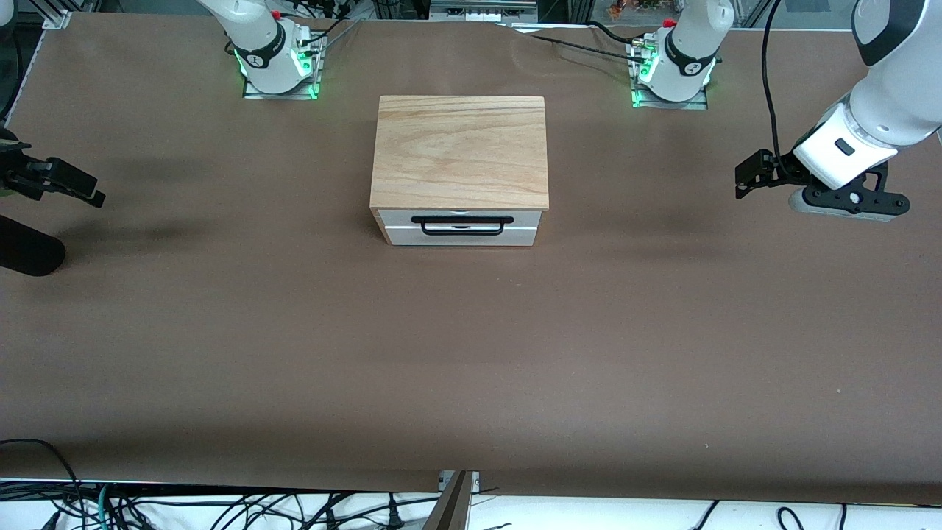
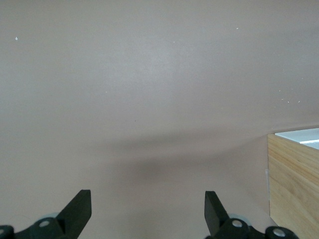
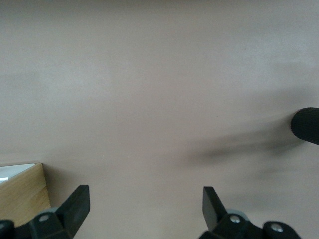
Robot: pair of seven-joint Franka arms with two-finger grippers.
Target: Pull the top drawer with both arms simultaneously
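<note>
A wooden box with a light-oak top slab [image 1: 460, 151] stands mid-table between the two arm bases. The top drawer [image 1: 522, 221] shows its white front under the slab, pushed in, with a long black wire handle [image 1: 462, 232]. My left gripper [image 1: 745, 180] is open and empty above the table, well off the box toward the left arm's end. In the left wrist view it [image 2: 147, 200] is over bare table, with a box corner [image 2: 294, 184] at the edge. My right gripper [image 1: 88, 190] is open and empty toward the right arm's end. It [image 3: 144, 197] also shows beside a box corner [image 3: 22, 191].
The table is covered in brown paper [image 1: 471, 353]. A black rounded object [image 1: 26, 254] lies at the edge near the right gripper and also shows in the right wrist view [image 3: 306, 124]. The arm bases [image 1: 280, 66] [image 1: 673, 73] stand farther from the camera than the box.
</note>
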